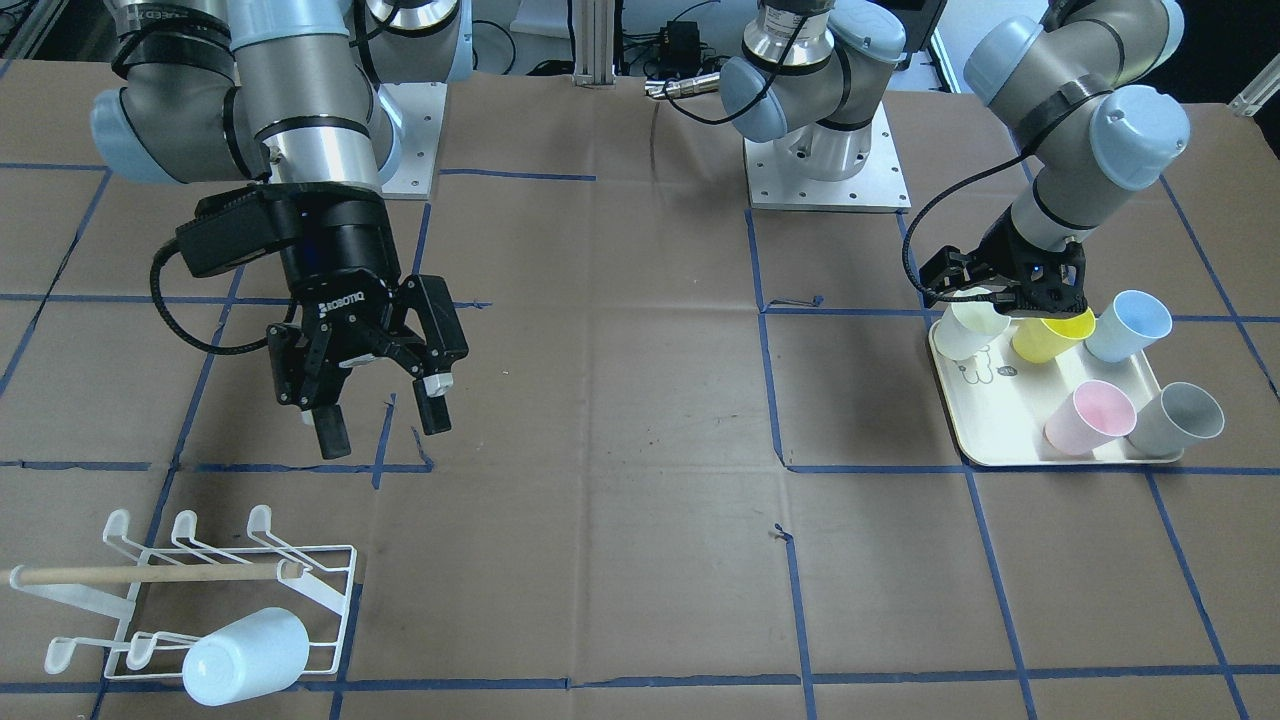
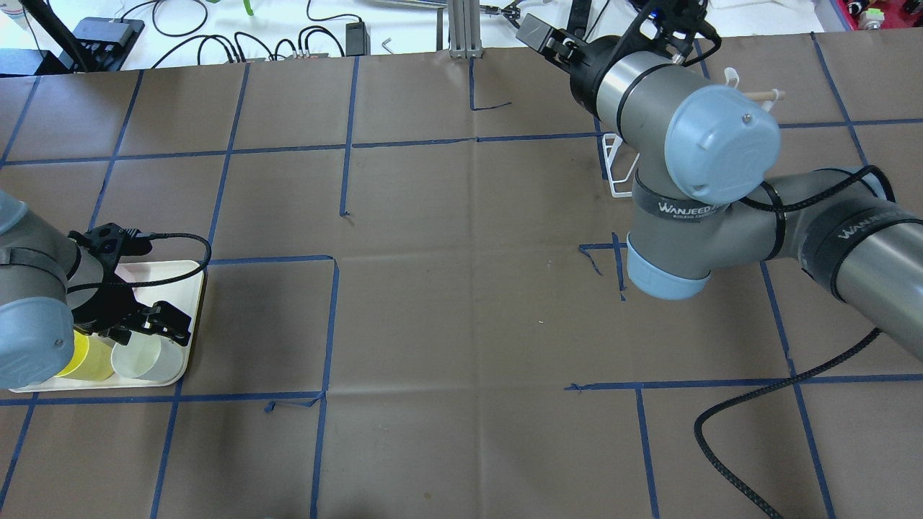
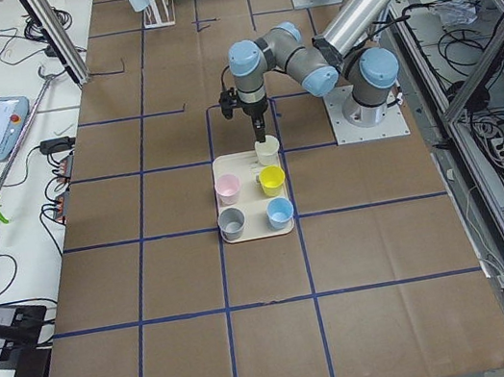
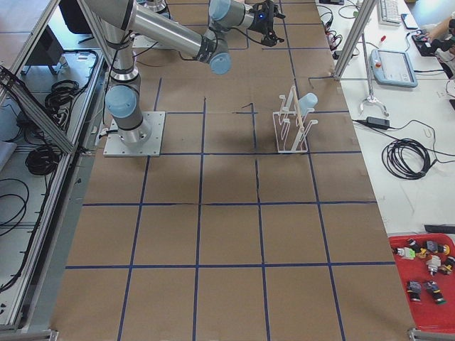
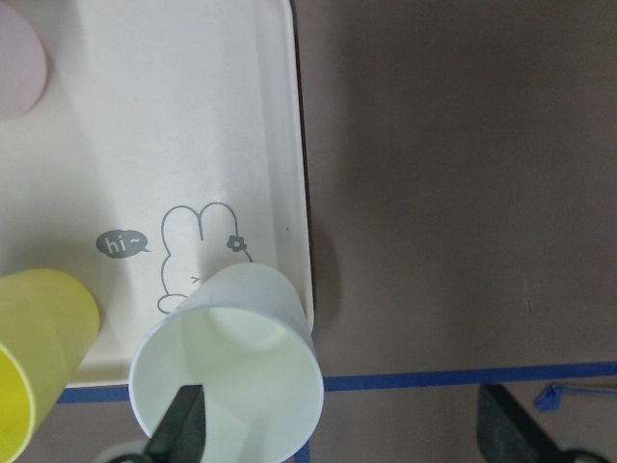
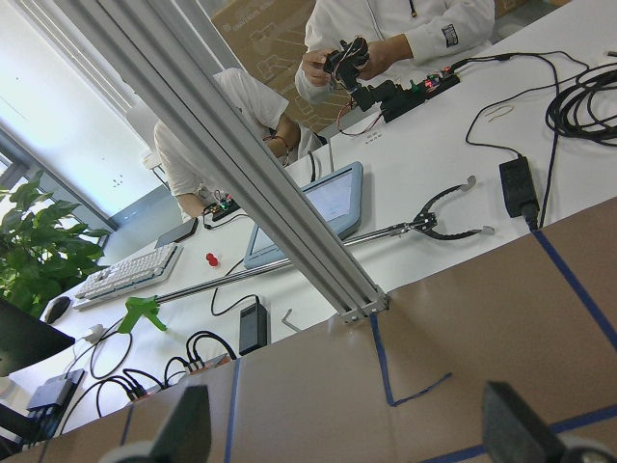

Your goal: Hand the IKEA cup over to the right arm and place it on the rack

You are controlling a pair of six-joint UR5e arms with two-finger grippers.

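White cup [image 1: 968, 330] sits at the tray [image 1: 1000, 430] corner in the front view, with the left gripper [image 1: 965, 296] right at its rim. The right gripper [image 1: 381, 428] hangs spread and empty, well apart. The rack [image 1: 150, 574] is on that gripper's side, with a pale-blue cup [image 1: 245, 655] on one prong.

Overhead: the left gripper is low over the white cup, and the yellow cup [image 2: 90, 357] is just beside it.

Left wrist: jaws apart, one finger [image 5: 181, 424] above the cup's opening, the other outside, not clamped.

Right wrist: jaws wide, nothing between.

Risks, as a judgement:
- A thin-wall pinch may let the cup tilt or slip on the lift.
- The gripper body may nudge the yellow cup.
- The outer finger may catch the tray rim and drag the tray.
- A crooked cup could make the handover miss.
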